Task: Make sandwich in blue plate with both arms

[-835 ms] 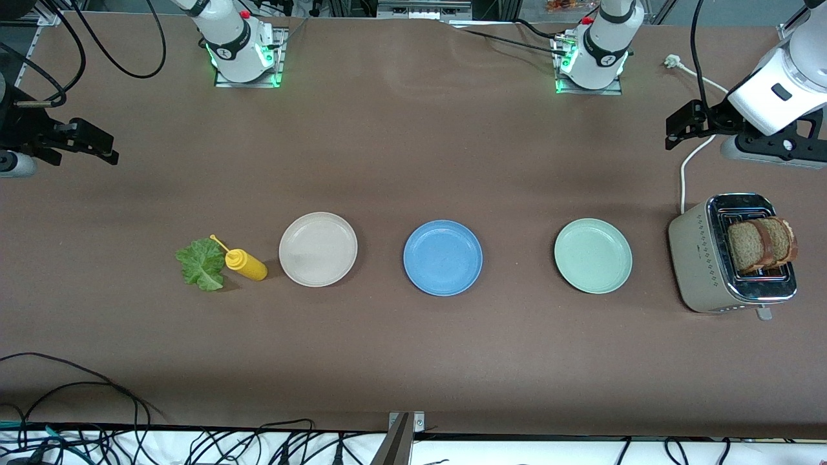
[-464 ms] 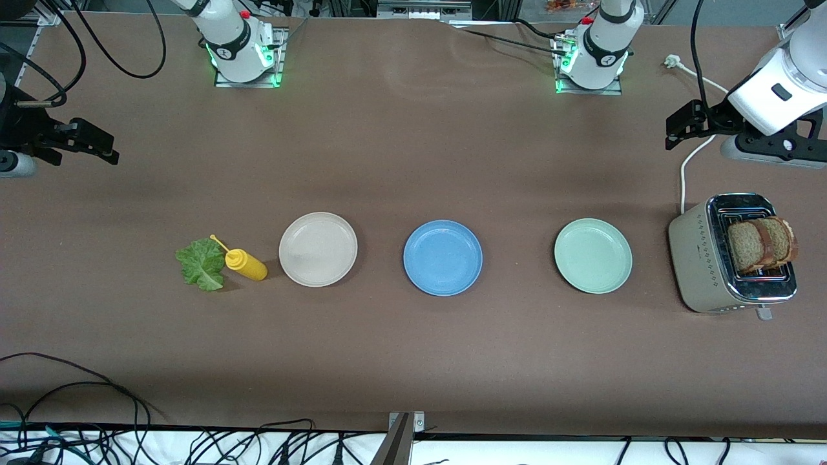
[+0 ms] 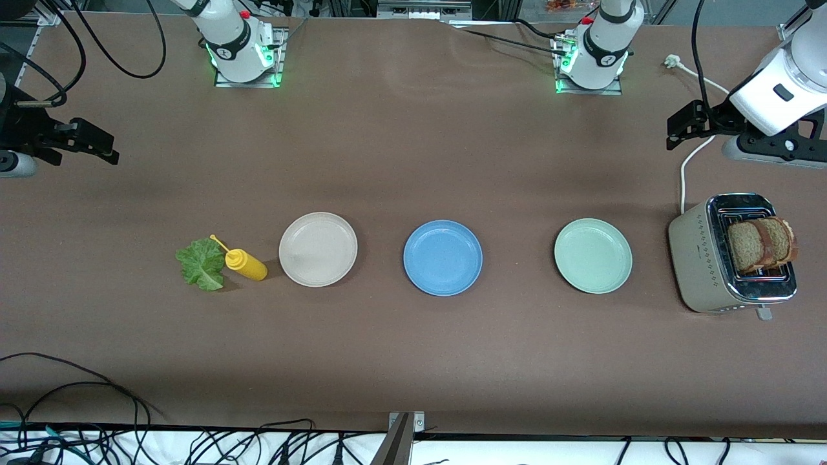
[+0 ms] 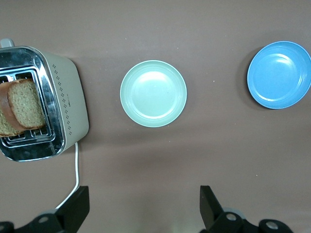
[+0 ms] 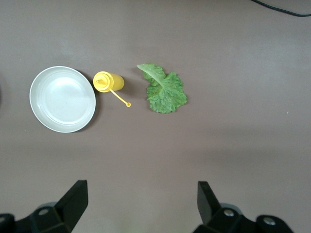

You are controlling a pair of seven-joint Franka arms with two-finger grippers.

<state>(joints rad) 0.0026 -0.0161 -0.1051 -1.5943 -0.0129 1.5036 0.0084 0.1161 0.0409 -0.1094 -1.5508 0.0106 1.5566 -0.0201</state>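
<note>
A wide brown bench (image 3: 413,161) holds everything, and almost nothing has changed over the last moment: only the left arm has drifted very slightly, so no part of the sandwich has been started.

Two glossy white robot arms hang high at either end. The left claw (image 3: 685,126) hovers over the bench near the toaster end, fingers spread wide and empty. The right claw (image 3: 90,143) hovers over the bench at the right arm's end, also wide open and empty.

A beige and chrome two-slot toaster (image 3: 704,258) sits at the left arm's end, with two square brown wholegrain bread slices (image 3: 759,244) standing up out of its slots.

Three round plates lie in a row: a pale mint-green plate (image 3: 592,256) nearest the toaster, the sky-blue plate (image 3: 442,258) in the middle and bare, then a beige-white plate (image 3: 318,248).

A small yellow squeeze bottle (image 3: 245,263) lies just beside the beige-white plate, and a ruffled green lettuce leaf (image 3: 201,263) lies close to it, toward the right arm's end.
</note>
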